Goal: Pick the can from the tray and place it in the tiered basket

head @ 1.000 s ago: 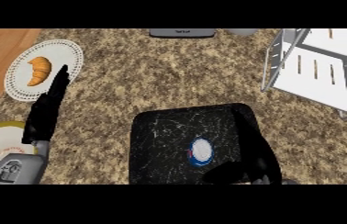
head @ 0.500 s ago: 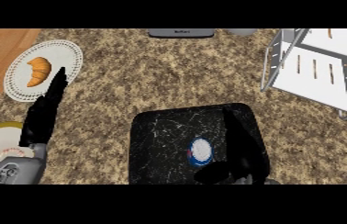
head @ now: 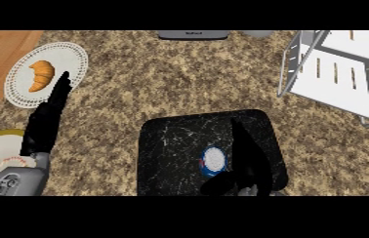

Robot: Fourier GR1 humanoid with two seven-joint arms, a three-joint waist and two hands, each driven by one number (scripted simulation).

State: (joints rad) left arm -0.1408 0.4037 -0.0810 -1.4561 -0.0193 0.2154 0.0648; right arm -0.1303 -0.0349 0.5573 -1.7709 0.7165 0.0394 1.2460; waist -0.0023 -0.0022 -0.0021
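A can [head: 213,160] with a white top and a blue and red rim stands upright on the black marbled tray [head: 176,144] at the lower middle of the counter. My right hand [head: 246,159] hovers just to the can's right, fingers straight and pointing away from me, thumb spread below the can; it is open and nothing is held. My left hand [head: 49,117] rests open at the left edge, fingers up. The white tiered basket [head: 328,71] stands at the far right.
A white plate [head: 69,61] with a croissant [head: 42,75] lies at the far left. A grey appliance [head: 193,34] sits at the counter's back edge. A yellowish object [head: 10,147] shows at the lower left, by my left forearm.
My right hand has slid left and slightly forward over the tray, closing in beside the can. The left hand has barely moved.
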